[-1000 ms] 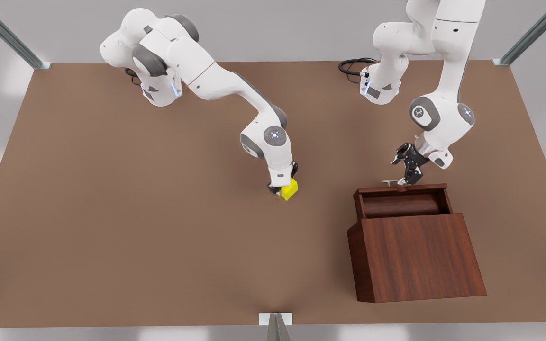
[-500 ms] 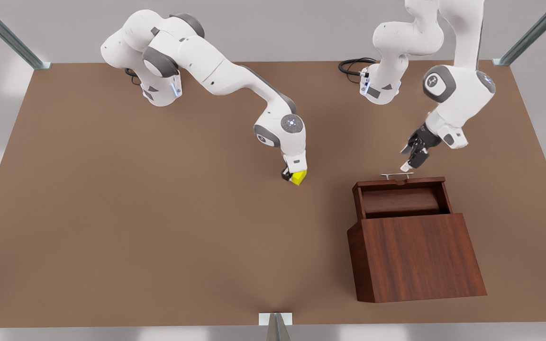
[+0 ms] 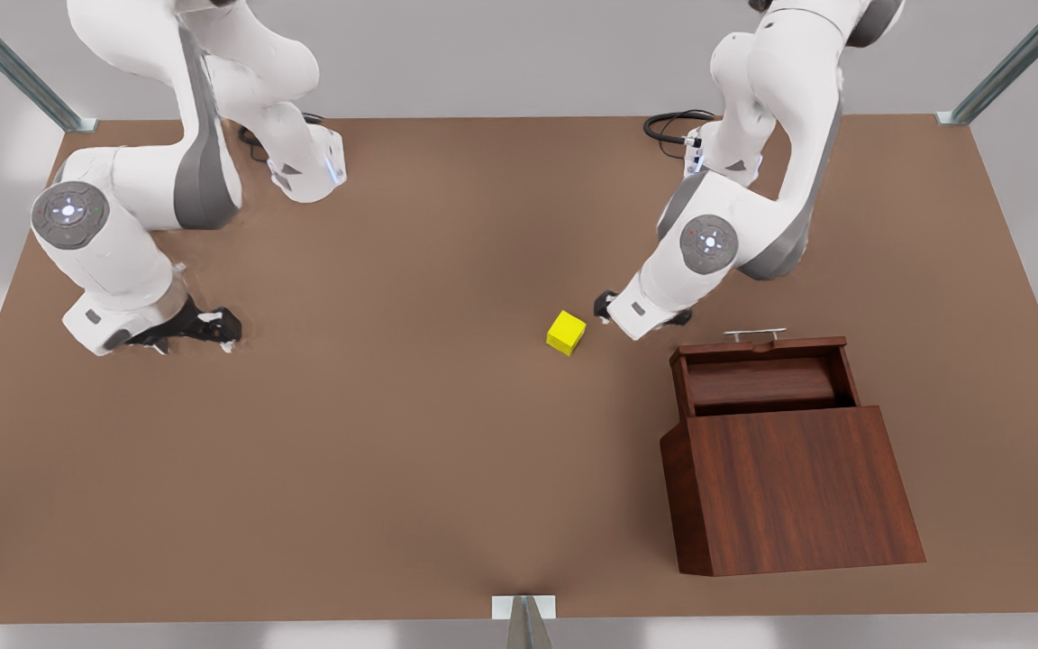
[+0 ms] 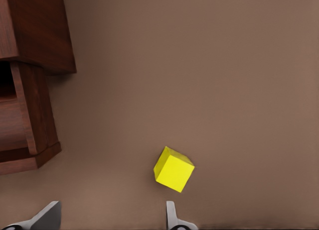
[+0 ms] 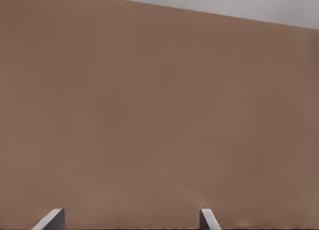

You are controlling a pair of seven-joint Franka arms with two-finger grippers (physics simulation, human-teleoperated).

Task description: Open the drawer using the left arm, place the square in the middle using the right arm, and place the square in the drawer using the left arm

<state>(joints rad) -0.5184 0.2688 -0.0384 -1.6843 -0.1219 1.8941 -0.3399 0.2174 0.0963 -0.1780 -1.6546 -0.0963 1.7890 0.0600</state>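
Observation:
The yellow square point(image 3: 566, 332) rests free on the brown table point(image 3: 375, 424), near its middle. My left gripper point(image 3: 643, 314) hangs open just to the front view's right of the square, between it and the drawer. The left wrist view shows the square point(image 4: 173, 169) lying just off one fingertip point(image 4: 172, 217), outside the span of my left gripper point(image 4: 109, 221). The drawer point(image 3: 762, 379) stands pulled out of the dark wooden cabinet point(image 3: 789, 487), its silver handle point(image 3: 755, 333) free. Far off at the front view's left, my right gripper point(image 3: 223, 330) is open and high over bare table.
The cabinet takes up the front right of the table, and its drawer point(image 4: 25, 120) and body point(image 4: 35, 31) lie beside my left gripper. Both arm bases and a black cable point(image 3: 672, 122) sit at the back edge. My right gripper point(image 5: 129, 220) faces bare table.
My right gripper let go of the square and swung far to the front view's left. My left gripper left the drawer handle and moved over beside the square.

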